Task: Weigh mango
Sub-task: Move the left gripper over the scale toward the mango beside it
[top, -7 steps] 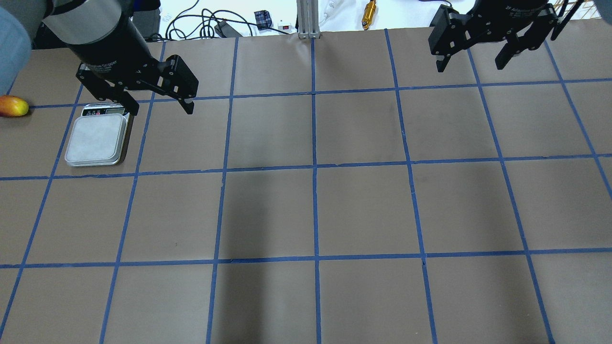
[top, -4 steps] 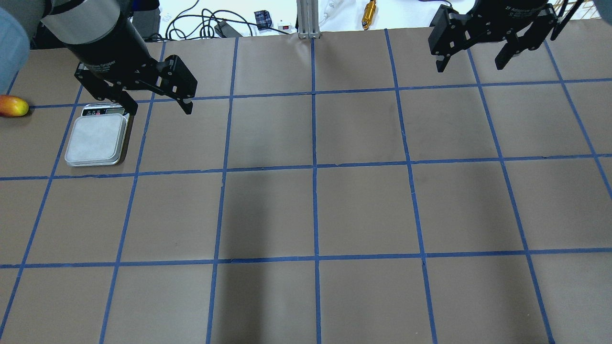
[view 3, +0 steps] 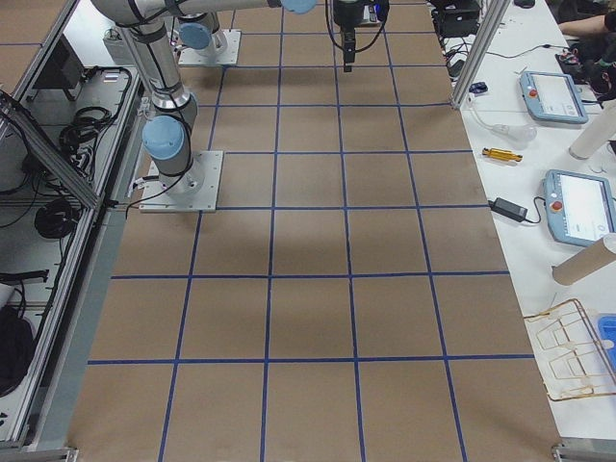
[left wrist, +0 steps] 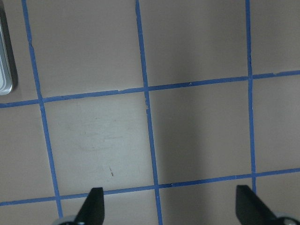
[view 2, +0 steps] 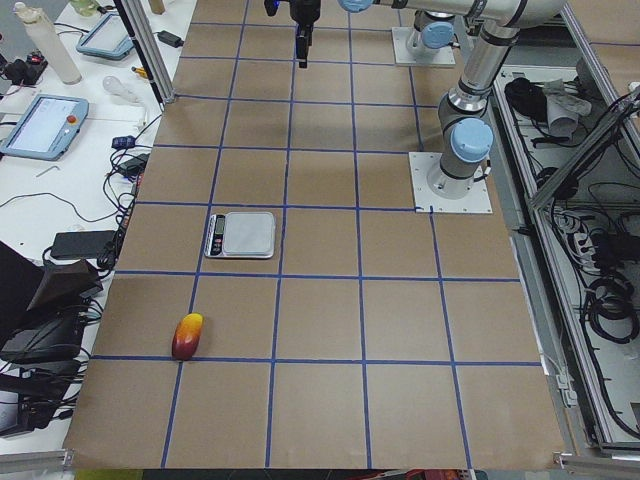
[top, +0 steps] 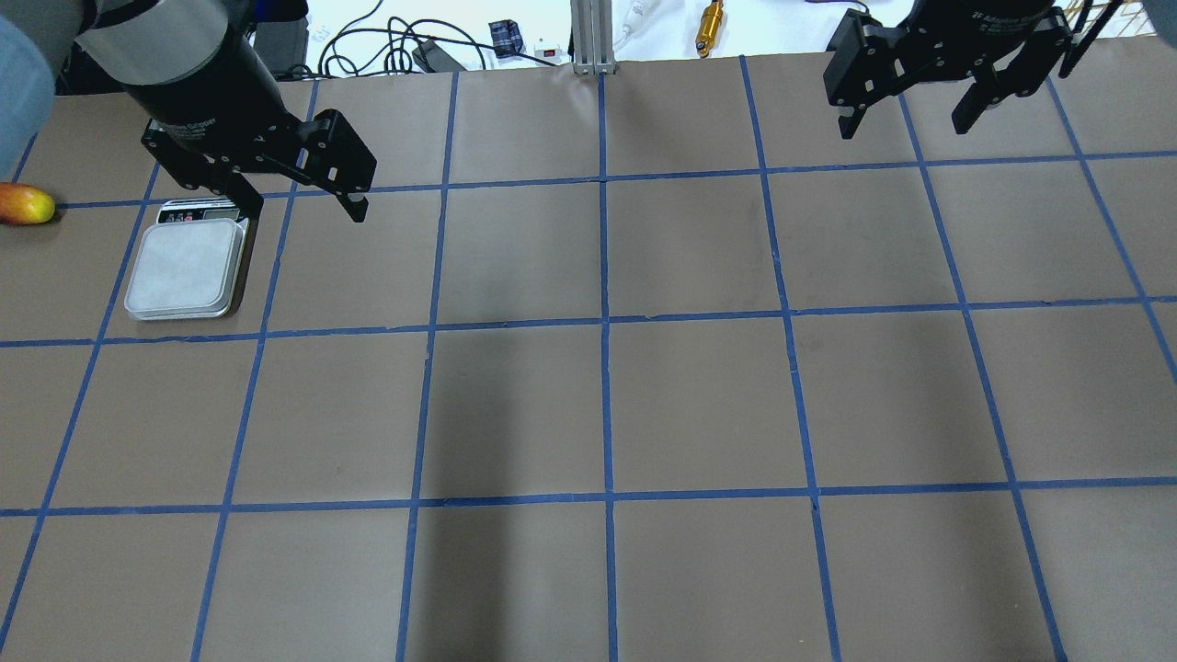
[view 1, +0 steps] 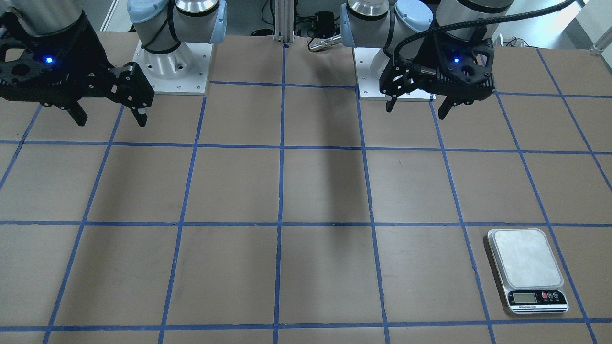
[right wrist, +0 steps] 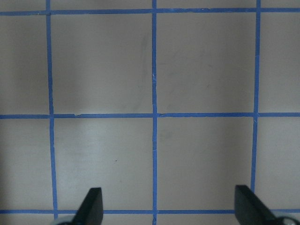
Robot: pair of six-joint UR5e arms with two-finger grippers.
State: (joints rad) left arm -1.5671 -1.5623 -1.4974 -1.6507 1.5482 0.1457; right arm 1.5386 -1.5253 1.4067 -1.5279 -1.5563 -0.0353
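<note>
The worry from here is the reach: the mango [top: 26, 204] lies out near the left end of the counter [top: 607, 405], and being a smooth oval it could roll away if a finger clips it rather than straddles it; the scale [top: 187, 268] sits between fruit and left hand [top: 303, 207], so a low sweep across might knock it askew. The left hand hangs above the counter well off from the scale, fingers spread wide and holding nothing; the mango is well apart from it, beyond the scale's far side, touching neither. The right hand [top: 903, 124] hovers over the opposite end, also wide and empty, too far off to help; the scale's platform is bare.
</note>
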